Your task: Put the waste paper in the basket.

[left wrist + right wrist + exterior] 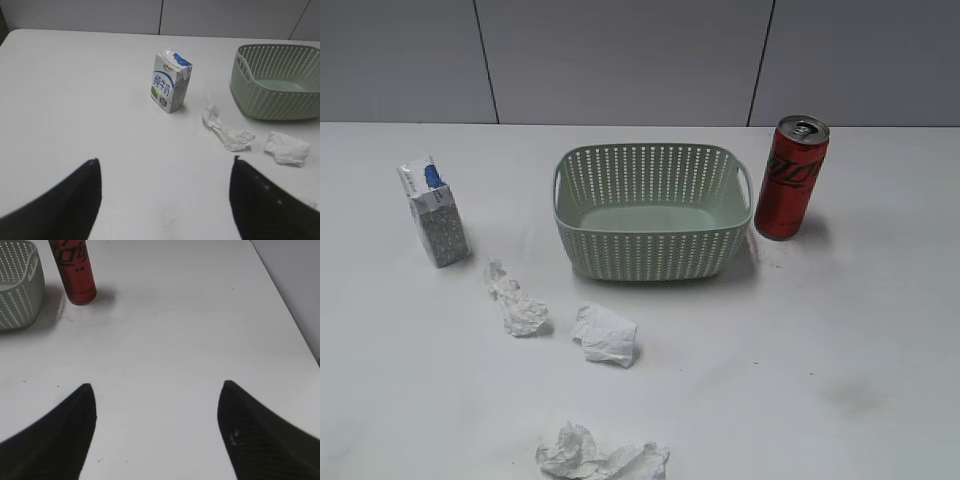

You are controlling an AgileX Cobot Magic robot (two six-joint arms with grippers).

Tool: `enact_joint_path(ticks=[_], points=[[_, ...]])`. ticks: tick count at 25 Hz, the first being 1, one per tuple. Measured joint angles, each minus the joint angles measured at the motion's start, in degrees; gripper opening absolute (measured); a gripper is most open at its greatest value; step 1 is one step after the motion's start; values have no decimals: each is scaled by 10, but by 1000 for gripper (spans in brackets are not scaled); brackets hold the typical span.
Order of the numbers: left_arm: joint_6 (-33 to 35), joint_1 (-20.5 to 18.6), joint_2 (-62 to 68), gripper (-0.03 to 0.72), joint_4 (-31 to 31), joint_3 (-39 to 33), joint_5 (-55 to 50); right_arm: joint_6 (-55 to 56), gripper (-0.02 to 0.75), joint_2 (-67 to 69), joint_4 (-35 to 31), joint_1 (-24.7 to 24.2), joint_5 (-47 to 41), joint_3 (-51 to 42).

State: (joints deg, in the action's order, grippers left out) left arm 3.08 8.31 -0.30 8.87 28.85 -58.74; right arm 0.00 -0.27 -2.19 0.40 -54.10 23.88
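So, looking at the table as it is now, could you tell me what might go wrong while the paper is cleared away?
1. The leftmost wad lies near the upright milk carton, so a left gripper reaching there might tip it.
2. The red can stands right beside the basket; a nudged basket could topple it.
3. The nearest wad is loose and spread out, so a pinch may catch only part of it.

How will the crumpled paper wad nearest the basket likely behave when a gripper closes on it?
The paper wad looks loosely crumpled, so it will probably compress and feel very light. Its irregular folds suggest it won't roll. A light push would likely just slide it across the smooth table.
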Motion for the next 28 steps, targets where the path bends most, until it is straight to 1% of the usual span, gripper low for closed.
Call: enact_joint_path(ticks=[21,28], points=[[0,0,0,591,2,0,0,-5,571,1,0,0,0,9],[0,0,0,591,0,0,0,-7,571,89,0,0,14,32]])
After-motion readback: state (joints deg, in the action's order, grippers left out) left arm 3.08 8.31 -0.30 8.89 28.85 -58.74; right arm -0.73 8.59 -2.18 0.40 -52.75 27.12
